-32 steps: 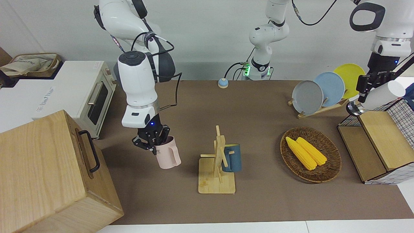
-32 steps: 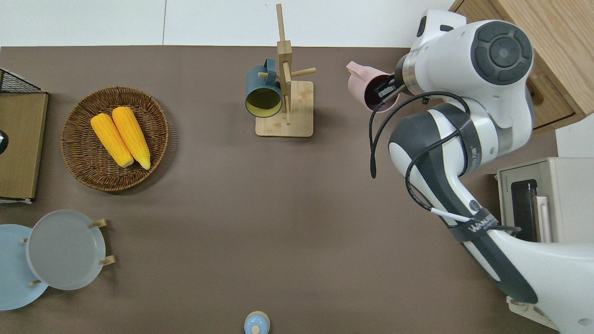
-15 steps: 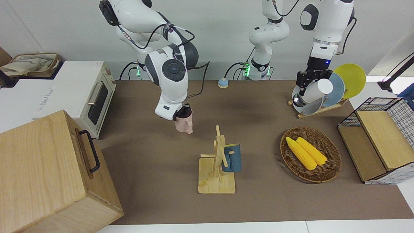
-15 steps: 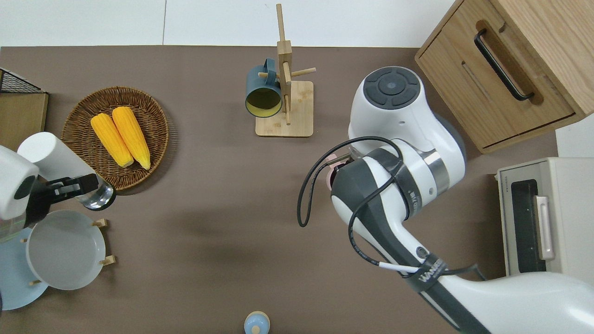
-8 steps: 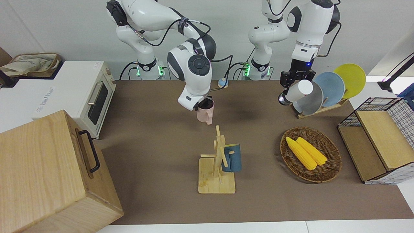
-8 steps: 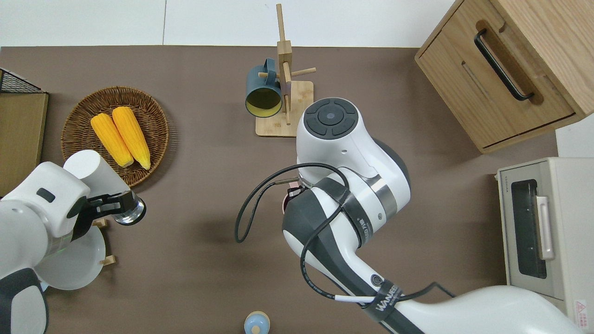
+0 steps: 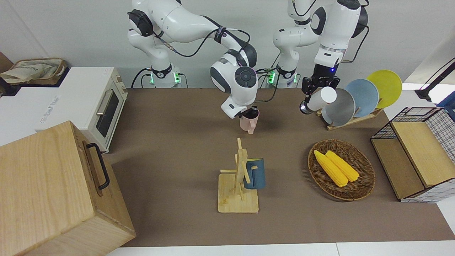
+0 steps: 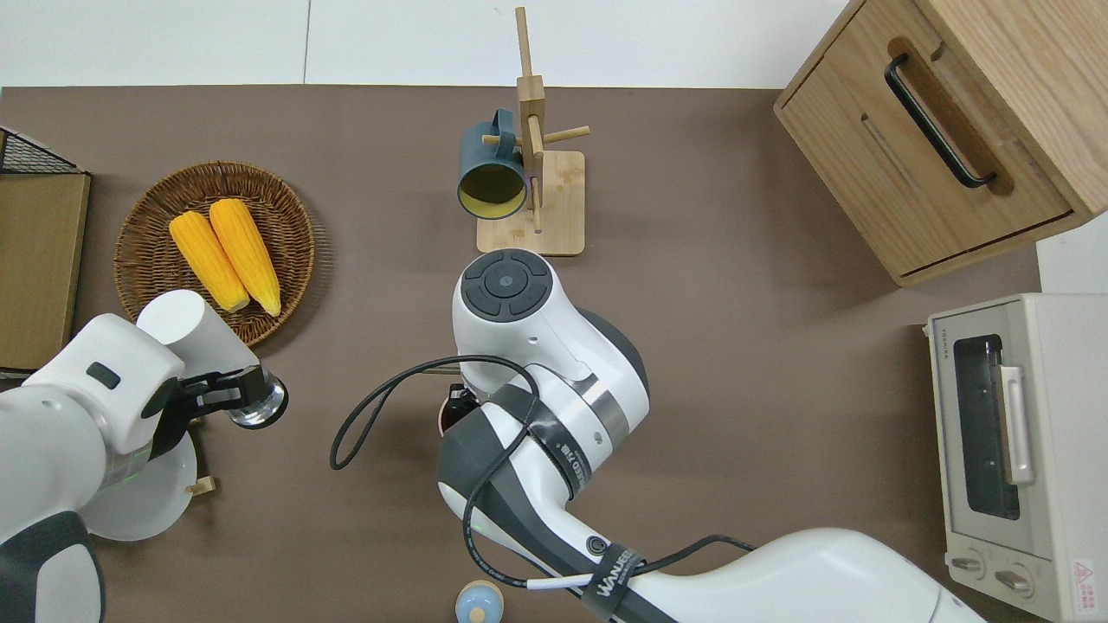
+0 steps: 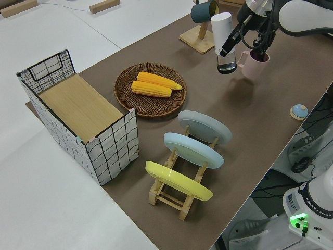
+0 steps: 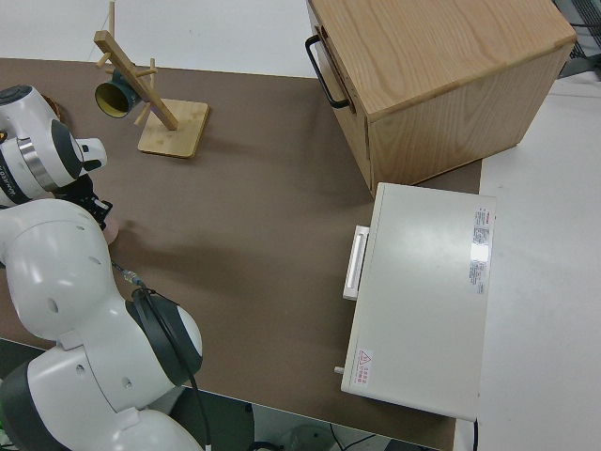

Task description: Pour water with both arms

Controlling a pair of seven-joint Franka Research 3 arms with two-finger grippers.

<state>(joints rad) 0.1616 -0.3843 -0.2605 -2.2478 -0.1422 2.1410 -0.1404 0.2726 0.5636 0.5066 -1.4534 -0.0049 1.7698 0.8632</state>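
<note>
My right gripper is shut on the rim of a pink mug and holds it upright just above the table, over its middle on the robots' side. In the overhead view the right arm hides most of the mug. My left gripper is shut on a white bottle with a steel end and holds it tilted in the air, steel end lowest. In the overhead view the bottle is over the table between the corn basket and the plate rack. The left side view shows the bottle close beside the mug.
A wooden mug rack holds a dark blue mug. A wicker basket holds two corn cobs. A plate rack carries three plates. A wire basket, a wooden box, a toaster oven and a small blue bell stand around.
The right gripper carried the pink mug from beside the wooden box toward the table's middle near the robots. The left gripper carried the bottle from over the wire basket toward the mug.
</note>
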